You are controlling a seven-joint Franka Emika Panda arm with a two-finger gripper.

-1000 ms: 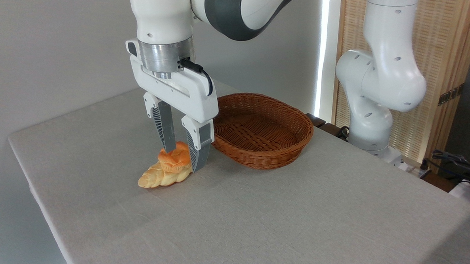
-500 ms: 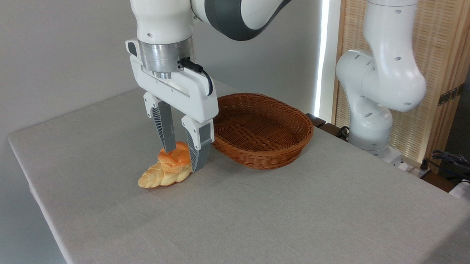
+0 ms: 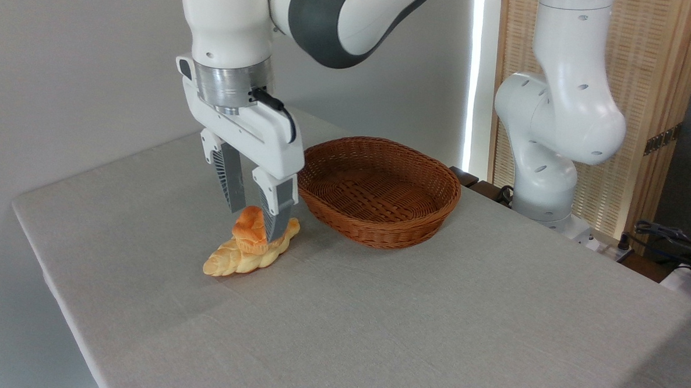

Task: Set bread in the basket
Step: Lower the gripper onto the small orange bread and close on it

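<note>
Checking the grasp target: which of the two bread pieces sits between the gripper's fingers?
The small round orange bun, on top of the pale braided loaf. The gripper flanks the bun; the loaf lies below.

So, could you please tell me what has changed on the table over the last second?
The gripper has shifted left, its jaws open over the bread, which has not moved. The braided loaf now shows its right end. The basket is unmoved, with nothing in it.
</note>
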